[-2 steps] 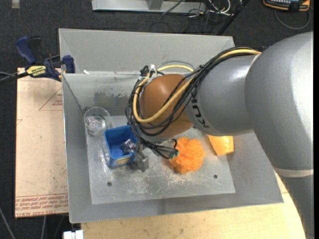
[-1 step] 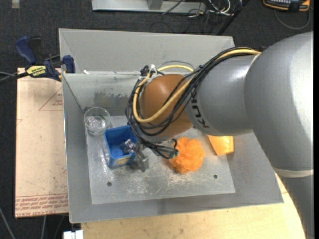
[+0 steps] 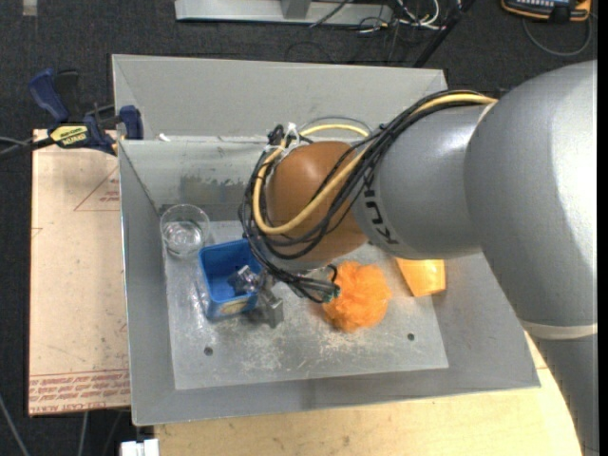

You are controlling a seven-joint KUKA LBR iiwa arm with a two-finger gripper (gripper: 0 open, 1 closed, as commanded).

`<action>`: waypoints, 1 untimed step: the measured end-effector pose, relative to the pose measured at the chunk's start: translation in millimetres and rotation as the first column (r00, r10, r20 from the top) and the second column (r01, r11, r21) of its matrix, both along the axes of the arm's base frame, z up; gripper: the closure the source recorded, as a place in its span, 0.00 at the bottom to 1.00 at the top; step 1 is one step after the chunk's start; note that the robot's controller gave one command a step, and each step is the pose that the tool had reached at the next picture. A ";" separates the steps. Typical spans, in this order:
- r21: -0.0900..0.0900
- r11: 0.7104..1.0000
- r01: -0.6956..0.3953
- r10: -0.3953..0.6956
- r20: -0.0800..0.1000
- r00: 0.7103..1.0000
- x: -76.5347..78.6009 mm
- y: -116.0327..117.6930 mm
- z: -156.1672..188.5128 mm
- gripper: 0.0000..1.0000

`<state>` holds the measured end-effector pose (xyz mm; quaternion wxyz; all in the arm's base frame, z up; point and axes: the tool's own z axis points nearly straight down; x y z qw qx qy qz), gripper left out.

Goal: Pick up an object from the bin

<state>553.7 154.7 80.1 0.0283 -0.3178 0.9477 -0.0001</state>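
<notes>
Since the pincer (image 3: 258,297) is down at the floor of the bin (image 3: 313,364) and pressed right up against the corner of a small blue open box (image 3: 220,275), that box is the thing it's at. Honestly though, I can't tell if the pincer is wide, narrow or clamped on the box wall, because the brown wrist cover (image 3: 309,198) and its cables (image 3: 285,234) crowd right over it. The box sits flat on the floor, touching the pincer on its view-left side, so nothing looks lifted yet. Past the box, up and to the view-left of the pincer, there's a clear plastic cup (image 3: 183,228), very close to the box, maybe brushing it, hard to say. On the pincer's other side, close by, is a fuzzy orange ball (image 3: 359,294), and beyond that an orange block (image 3: 423,275). My read: the approach looks done, the grasp is unconfirmed, and the lift out of the bin is all left to do.
</notes>
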 end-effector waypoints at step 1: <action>0.000 1.000 0.000 0.000 0.000 1.000 0.0 0.0 0.0 1.00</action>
